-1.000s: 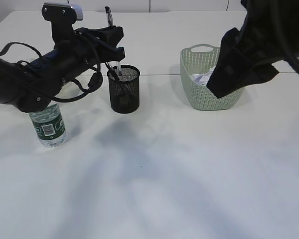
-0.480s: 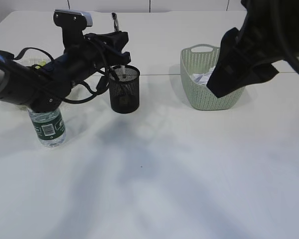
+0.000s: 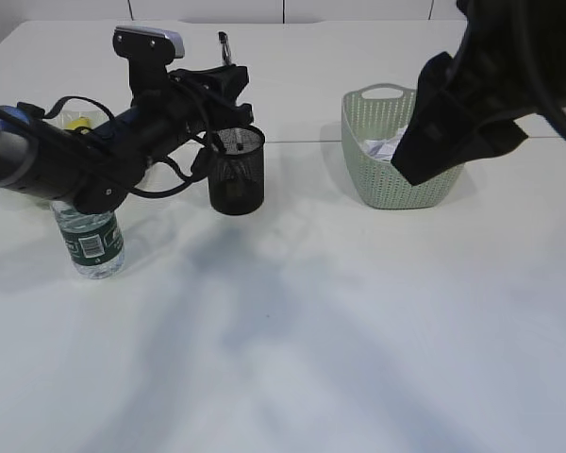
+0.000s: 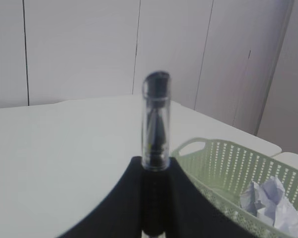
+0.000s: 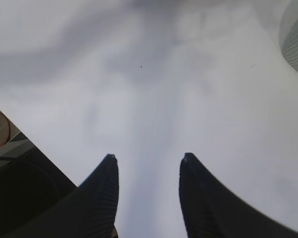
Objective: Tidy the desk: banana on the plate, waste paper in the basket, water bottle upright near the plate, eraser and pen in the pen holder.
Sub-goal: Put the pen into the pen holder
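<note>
Nearly done: waste paper (image 3: 385,146) in basket (image 3: 396,179), water bottle (image 3: 90,241) upright. Left gripper (image 3: 228,75) clamped on pen (image 4: 156,121) above pen holder (image 3: 237,170); right gripper (image 5: 148,166) apart, empty.

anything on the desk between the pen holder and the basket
No, in the exterior view the desk is bare between the pen holder and the basket.

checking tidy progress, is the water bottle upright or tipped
Upright: the water bottle stands on its base on the desk, label level, its top hidden behind the left arm.
</note>
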